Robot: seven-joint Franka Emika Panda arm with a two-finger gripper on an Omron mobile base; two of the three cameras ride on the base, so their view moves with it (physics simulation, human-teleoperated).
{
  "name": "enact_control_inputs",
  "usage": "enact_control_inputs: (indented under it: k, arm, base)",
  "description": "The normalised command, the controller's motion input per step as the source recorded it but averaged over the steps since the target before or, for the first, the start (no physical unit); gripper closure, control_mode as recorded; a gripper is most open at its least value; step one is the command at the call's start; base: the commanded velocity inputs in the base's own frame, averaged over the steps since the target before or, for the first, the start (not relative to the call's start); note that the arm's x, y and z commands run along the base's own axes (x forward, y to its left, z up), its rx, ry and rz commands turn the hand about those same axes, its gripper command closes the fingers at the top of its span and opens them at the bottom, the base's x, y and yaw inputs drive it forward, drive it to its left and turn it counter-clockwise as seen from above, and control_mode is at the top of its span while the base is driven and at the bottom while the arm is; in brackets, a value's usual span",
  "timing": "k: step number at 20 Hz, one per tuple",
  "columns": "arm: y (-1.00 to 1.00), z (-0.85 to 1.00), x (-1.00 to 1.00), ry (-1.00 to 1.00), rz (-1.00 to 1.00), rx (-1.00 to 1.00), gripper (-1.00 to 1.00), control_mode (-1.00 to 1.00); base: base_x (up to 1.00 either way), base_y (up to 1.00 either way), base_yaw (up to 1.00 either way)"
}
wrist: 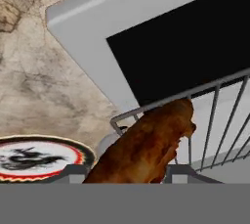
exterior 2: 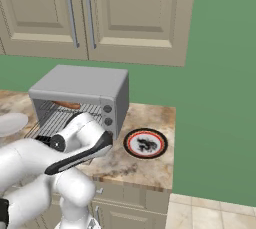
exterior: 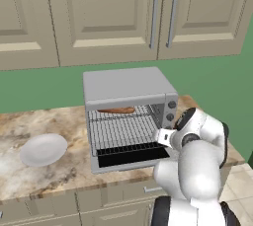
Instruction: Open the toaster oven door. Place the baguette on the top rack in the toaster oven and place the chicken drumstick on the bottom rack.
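- gripping the chicken drumstick (wrist: 146, 147), our gripper (wrist: 122, 171) has its jaws closed on it over the bottom rack (wrist: 215, 115).
- baguette (exterior: 116, 110) lies on the top rack (exterior: 123, 114), at twelve o'clock inside the toaster oven (exterior: 126, 87).

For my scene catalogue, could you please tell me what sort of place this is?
A rendered home kitchen, by the look of it: beige wall cabinets hang over a marbled stone counter, on which a toaster oven stands open with a baguette on a rack.
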Motion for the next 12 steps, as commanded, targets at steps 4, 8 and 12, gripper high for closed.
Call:
enact_control_inputs:
  k: [4,8,12]
  arm:
    - [0.70,0.80,-0.08,0.23,0.26,0.19,1.00,-1.00]
    - [0.65,0.27,0.00,0.25,0.23,0.17,1.00,-1.00]
    - [0.57,0.00,0.00,0.22,0.18,0.14,1.00,-1.00]
  base:
    - [0.00,0.00,0.00]
    - [0.00,0.00,0.00]
    - [0.00,0.00,0.00]
